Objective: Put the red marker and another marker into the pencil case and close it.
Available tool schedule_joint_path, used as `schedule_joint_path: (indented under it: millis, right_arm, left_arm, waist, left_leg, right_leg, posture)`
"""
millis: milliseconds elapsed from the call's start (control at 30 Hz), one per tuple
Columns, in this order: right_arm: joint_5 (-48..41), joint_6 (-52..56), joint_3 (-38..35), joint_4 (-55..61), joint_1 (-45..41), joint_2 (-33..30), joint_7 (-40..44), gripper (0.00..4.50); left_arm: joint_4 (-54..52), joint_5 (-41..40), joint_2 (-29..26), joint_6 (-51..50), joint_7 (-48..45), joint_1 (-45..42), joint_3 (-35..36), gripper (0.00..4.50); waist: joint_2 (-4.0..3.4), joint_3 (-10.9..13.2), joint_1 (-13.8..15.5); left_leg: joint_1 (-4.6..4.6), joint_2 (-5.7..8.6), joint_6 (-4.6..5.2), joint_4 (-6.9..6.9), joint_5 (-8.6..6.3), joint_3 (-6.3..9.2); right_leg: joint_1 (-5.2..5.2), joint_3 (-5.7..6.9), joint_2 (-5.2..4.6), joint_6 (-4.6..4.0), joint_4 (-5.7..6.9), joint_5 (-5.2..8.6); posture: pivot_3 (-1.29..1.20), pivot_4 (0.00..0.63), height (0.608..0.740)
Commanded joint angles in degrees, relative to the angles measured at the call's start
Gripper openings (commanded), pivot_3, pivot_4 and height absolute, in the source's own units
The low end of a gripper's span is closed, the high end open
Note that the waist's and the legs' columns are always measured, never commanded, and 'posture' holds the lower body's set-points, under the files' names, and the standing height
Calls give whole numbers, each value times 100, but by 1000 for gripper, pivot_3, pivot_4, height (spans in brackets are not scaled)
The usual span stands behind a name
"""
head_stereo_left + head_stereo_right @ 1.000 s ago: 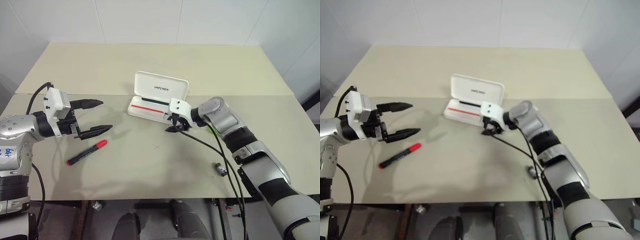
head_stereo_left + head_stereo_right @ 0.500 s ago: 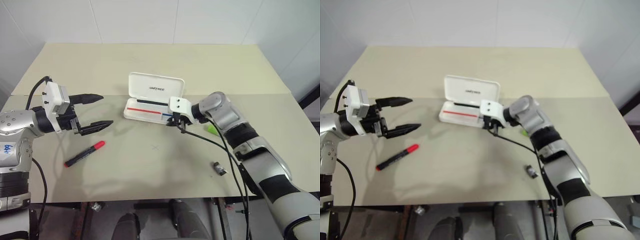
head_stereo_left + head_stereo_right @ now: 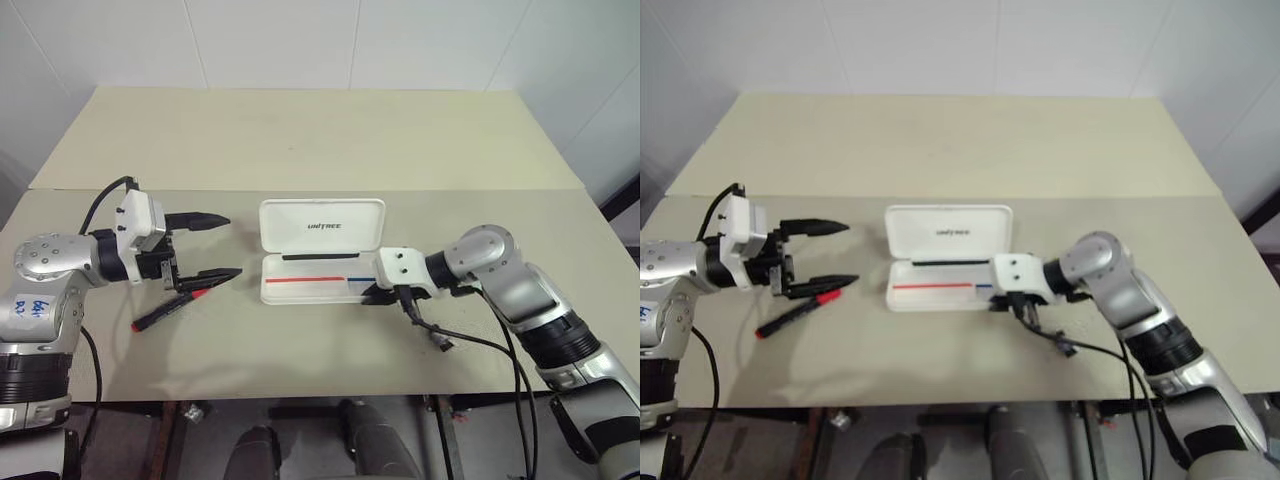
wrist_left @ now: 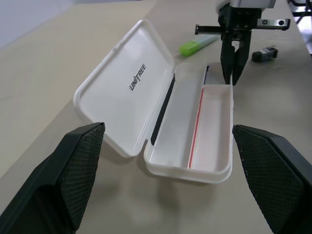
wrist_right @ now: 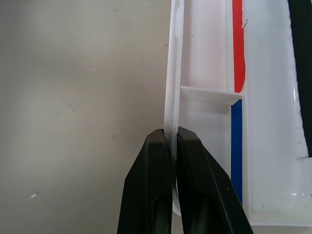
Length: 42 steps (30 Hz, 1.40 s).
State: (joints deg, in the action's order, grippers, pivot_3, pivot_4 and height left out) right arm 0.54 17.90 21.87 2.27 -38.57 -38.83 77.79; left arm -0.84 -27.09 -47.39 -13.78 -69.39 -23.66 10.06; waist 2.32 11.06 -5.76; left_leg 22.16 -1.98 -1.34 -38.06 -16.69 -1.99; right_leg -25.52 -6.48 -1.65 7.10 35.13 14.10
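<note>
The white pencil case (image 3: 322, 228) lies open at the table's middle, lid up, with a red-and-blue stripe in its tray (image 4: 214, 105). My right gripper (image 5: 170, 141) is shut on the tray's thin front wall near its right end (image 3: 380, 296). The red marker (image 3: 162, 314) lies on the table to the left of the case. My left gripper (image 3: 232, 245) hovers open just over the marker's red end, pointing at the case, with nothing between its fingers. The light green marker (image 4: 200, 46) lies on the table beyond the case's right end.
A small dark stubby object (image 3: 440, 343) sits near the front edge, right of the case, beside my right arm's cable (image 3: 480, 342). A seam (image 3: 300, 189) runs across the table behind the case.
My right gripper closed on the case's wall and drew the case nearer to me, squaring it up. The left gripper edged right, over the red marker's tip.
</note>
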Motion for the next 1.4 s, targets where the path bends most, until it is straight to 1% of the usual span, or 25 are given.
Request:
schedule_joint_path:
  millis: [33, 233, 400, 467, 500, 567, 800, 1000, 1167, 1400]
  right_arm:
    - [-42, -73, -98, 295, 204, -108, -122, 58]
    - [-10, -205, -49, 242, 408, -126, -201, 58]
    - [90, -400, 34, 21, 373, -53, -290, 58]
    - [84, -488, 36, -37, 335, -25, -284, 613]
    - [80, -551, 21, -66, 315, -16, -296, 821]
    - [33, -645, -51, -105, 254, 26, -335, 1445]
    - [-267, -484, -312, 86, -47, 0, -277, 1445]
    - [-841, -58, -644, 684, 45, -226, -73, 1445]
    - [-864, 0, -620, 691, 158, -321, -160, 1445]
    - [-905, -22, -623, 635, 362, -218, -333, 1445]
  left_arm:
    - [-438, -186, -60, -92, -225, 98, -111, 4500]
    - [-573, -207, -110, -199, -427, 170, -198, 4500]
    - [-461, -153, -130, -189, -505, 30, -213, 4500]
    - [-389, -123, -134, -170, -526, -76, -222, 4500]
    - [-366, -108, -132, -158, -534, -113, -228, 4500]
    - [-343, -92, -126, -156, -545, -157, -233, 4500]
    - [-304, -43, -137, -86, -567, -164, -212, 4500]
    - [-352, 98, -295, 62, -600, 50, -133, 4500]
    - [-253, 107, -361, 163, -553, 90, -70, 4500]
    - [-161, 104, -354, 147, -572, -37, -183, 4500]
  waist:
    - [0, 0, 12]
    - [2, 0, 38]
    - [2, 0, 71]
    - [2, 0, 80]
    - [2, 0, 89]
    - [2, 0, 89]
    - [2, 0, 89]
    - [2, 0, 96]
    - [2, 0, 98]
    - [2, 0, 98]
  left_leg:
    - [0, 0, 0, 0, 0, 0]
    - [1, 0, 0, 1, 0, -1]
    - [-1, 0, 0, 0, 0, -2]
    - [-1, 1, 0, -1, 0, -2]
    - [-1, 1, 0, -3, 0, -2]
    - [-1, 1, 1, -4, 0, -2]
    - [0, 0, 1, -2, 0, -2]
    - [1, 0, 1, -1, 0, -1]
    - [1, -1, 1, 0, 0, -1]
    - [1, 0, 1, 0, 0, -2]
  right_leg:
    - [0, 0, 0, -1, 0, 0]
    - [0, -2, 1, -2, -4, 1]
    - [0, -3, 1, -3, -4, 2]
    - [0, -3, 1, -3, -2, 2]
    - [0, -3, 1, -3, -1, 2]
    - [0, -2, 1, -3, 1, 2]
    - [0, -3, 1, -3, -1, 2]
    - [0, -3, 1, -3, -3, 2]
    - [0, -2, 1, -4, -3, 2]
    - [0, -2, 2, -4, -3, 3]
  posture:
    - [0, 150, 740]
    - [0, 150, 740]
    - [0, 150, 740]
    - [0, 150, 740]
    - [0, 150, 740]
    - [0, 150, 740]
    - [0, 150, 740]
    - [0, 150, 740]
    - [0, 150, 740]
    - [0, 150, 740]
